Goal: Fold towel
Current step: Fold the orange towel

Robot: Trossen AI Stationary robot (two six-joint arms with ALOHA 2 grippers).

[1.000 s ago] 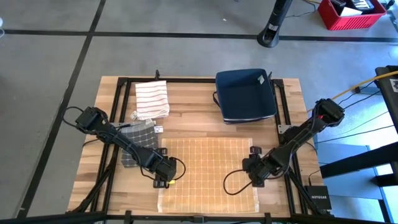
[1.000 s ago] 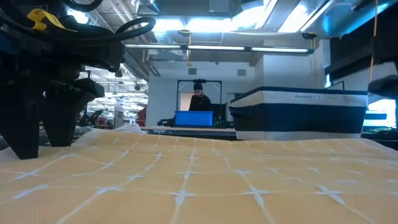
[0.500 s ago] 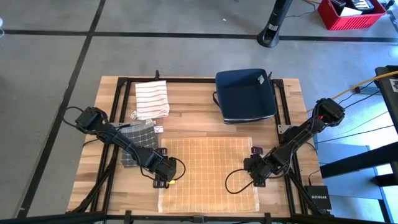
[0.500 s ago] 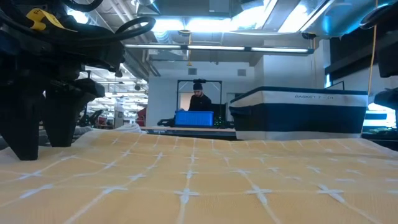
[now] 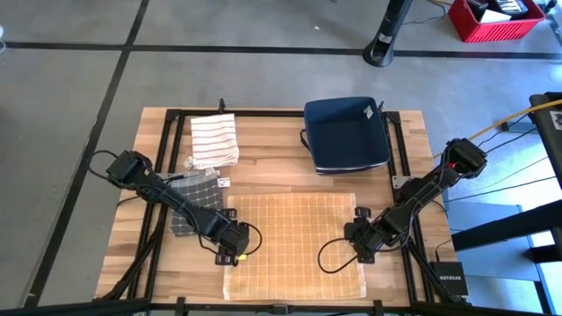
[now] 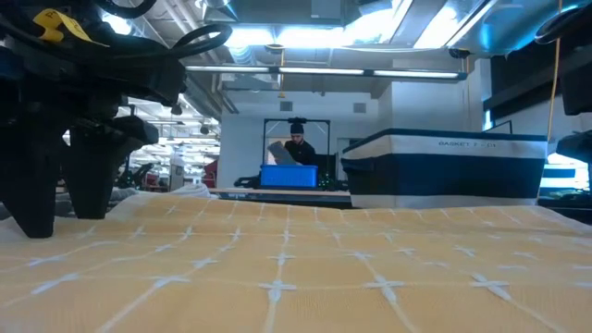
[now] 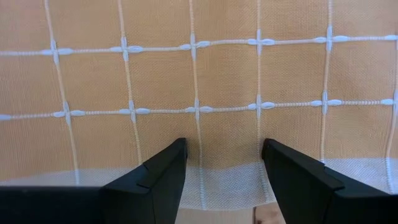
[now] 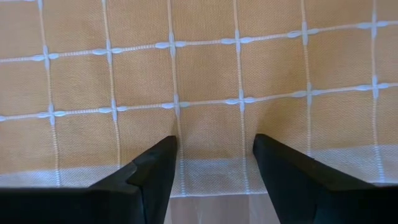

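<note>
Leftmost on the table (image 5: pixel 281 154): a striped cloth (image 5: pixel 215 140) near the far left corner, and just in front of it a dark checked cloth (image 5: pixel 195 202) lying partly under the left arm.

Next, the left gripper (image 5: pixel 234 248), down at the left edge of the orange towel (image 5: pixel 294 246). Fingers apart, straddling the pale hem, with one pad (image 7: pixel 158 180) resting on the fabric at each side of a white grid line; nothing clamped. No shift from a second ago: same spot, same spread.

Centre: towel spread flat and unfolded on the near half of the table, grid lines straight, no crease or lifted corner anywhere. Beyond it, a dark blue bin (image 5: pixel 347 133) at the far side, well apart from the towel.

Right: the right gripper (image 5: pixel 362 248), mirrored on the towel's opposite edge, fingers likewise apart over the hem, with bare wood just showing below the fabric in the wrist view. Slightly lowered over the last second.

Other visible change: a person (image 6: pixel 294 148) in the room behind, now holding something up.

Meaning for the task: probably a pause before pinching both edges; fold not yet begun.
</note>
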